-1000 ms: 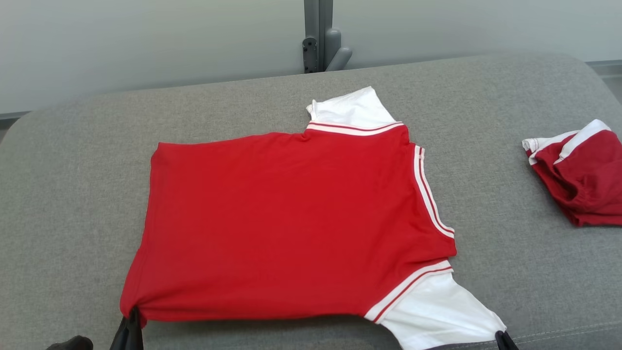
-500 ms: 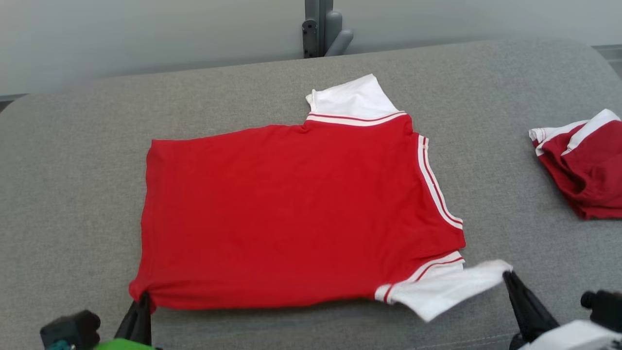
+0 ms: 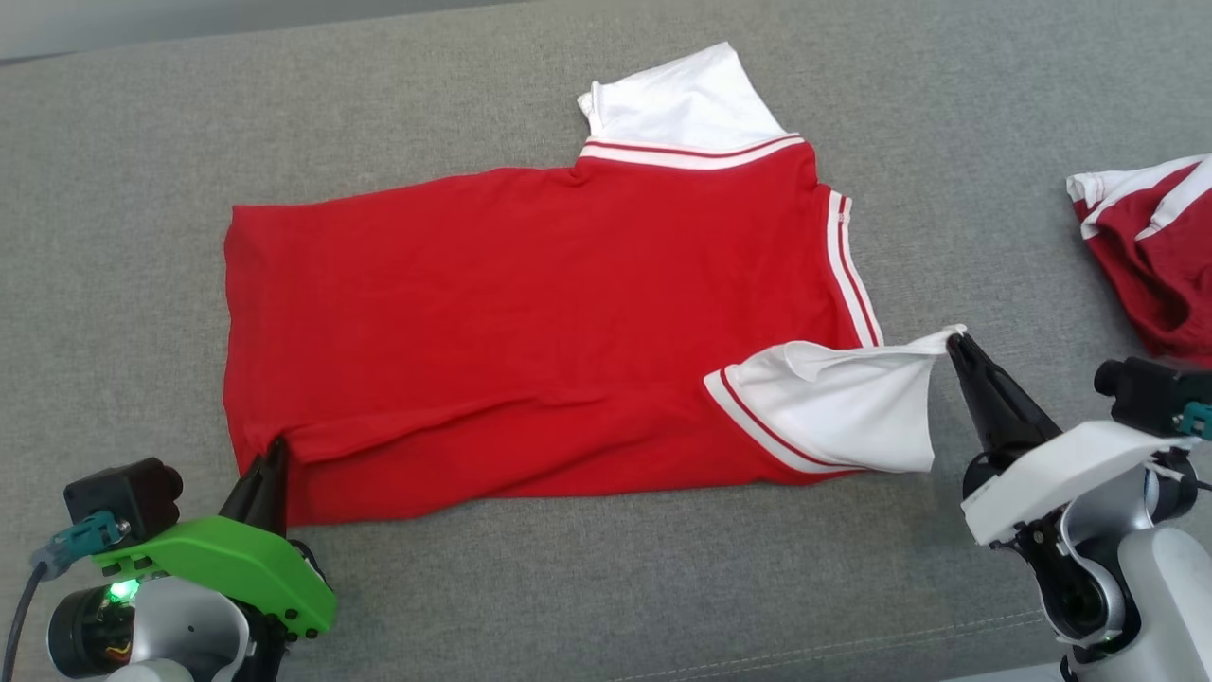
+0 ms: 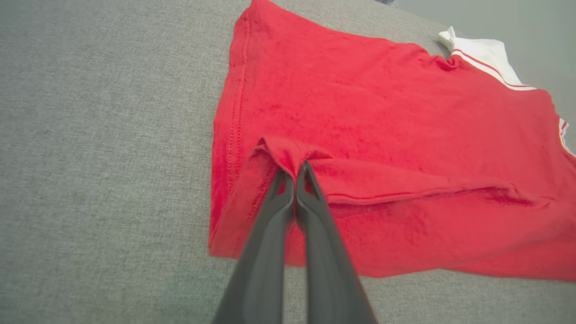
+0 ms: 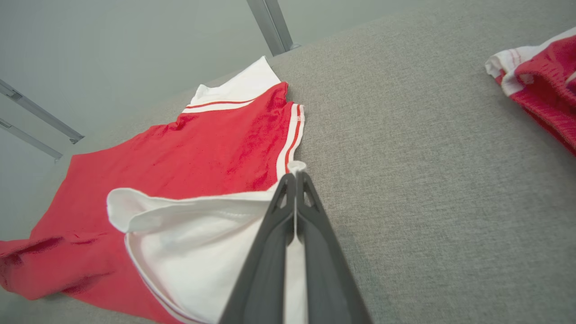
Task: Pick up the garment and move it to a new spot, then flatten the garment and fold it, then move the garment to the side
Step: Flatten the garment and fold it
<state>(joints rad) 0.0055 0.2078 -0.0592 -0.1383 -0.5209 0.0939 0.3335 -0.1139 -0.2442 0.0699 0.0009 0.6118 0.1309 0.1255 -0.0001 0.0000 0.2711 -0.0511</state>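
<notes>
Quick count: two garments, the red garment in the middle and a second red-and-white garment out at 3 o'clock, plus two pincers, left pincer at 8 o'clock and right pincer at 4 o'clock, and one grey counter.

Soft, even light is spread across everything; no glare is seen. Faint shadow is cast under the lifted shirt edges. Wrist views are stretched at the edges, and the fingers are blurred up close.
</notes>
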